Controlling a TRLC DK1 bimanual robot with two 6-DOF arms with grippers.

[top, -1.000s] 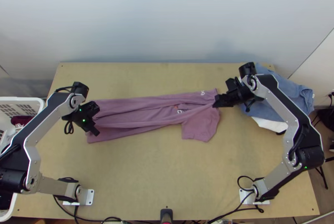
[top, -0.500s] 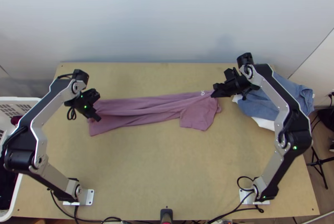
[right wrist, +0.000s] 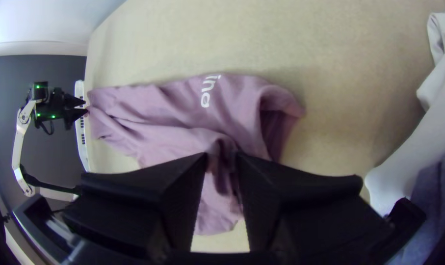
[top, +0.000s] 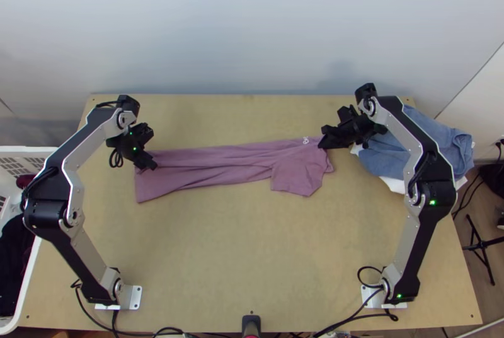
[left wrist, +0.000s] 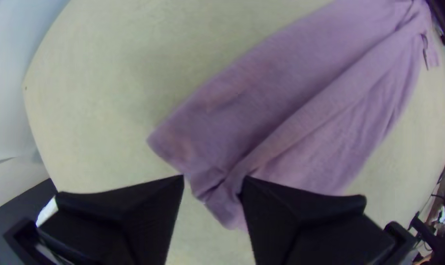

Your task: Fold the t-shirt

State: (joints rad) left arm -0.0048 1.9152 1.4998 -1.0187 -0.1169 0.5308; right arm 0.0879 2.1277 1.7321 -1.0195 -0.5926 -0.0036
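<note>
Top view looks steeply down from high over near edge of table (top: 252,243), farthest off, reaching past far edge. Left wrist view sits close above left part, facing down and across toward right edge. Right wrist view sits close above right part, facing down and toward left edge. All three share t-shirt (top: 214,164).

My left gripper (top: 152,148) covers part of the t-shirt's (top: 214,163) left end. My right arm (top: 412,130) hides some blue cloth (top: 455,142); the left edge cuts off the basket (top: 38,149).
</note>
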